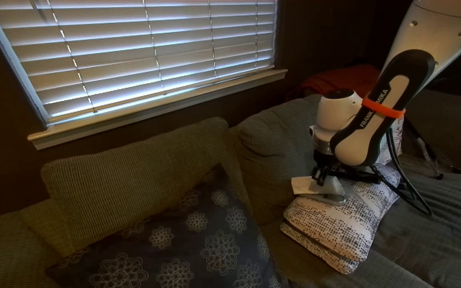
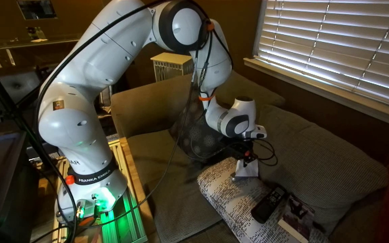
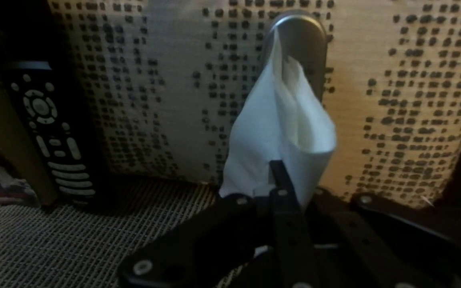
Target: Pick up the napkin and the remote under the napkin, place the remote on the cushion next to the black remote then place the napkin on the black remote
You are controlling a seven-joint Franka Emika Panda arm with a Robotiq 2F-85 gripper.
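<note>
Paper napkin (image 3: 272, 132) droops above the dotted cushion (image 2: 221, 190), its fold pinched in the Robotiq gripper (image 1: 320, 179). Loose corners could drag the silver remote (image 3: 304, 40) on that cushion; crumpling may later make the napkin slide off the black remote (image 2: 268, 205) at the cushion's edge.

Flrl pillow (image 1: 188, 246) on couch (image 1: 142, 180), blinds (image 1: 134, 56) abv

Thin matt paper is seen in the napkin (image 3: 254, 132). The silver remote (image 3: 304, 44) is edged in shiny metal, the black remote (image 2: 268, 205) cased in matt plastic. The cushion (image 3: 178, 96) is covered in speckled cloth, the sofa (image 1: 134, 180) in rough, ribbed fabric. The arm (image 2: 93, 67) is clad in smooth, glossy white plastic; the gripper (image 3: 281, 178) is dotted with bright metal screws (image 3: 143, 267).
</note>
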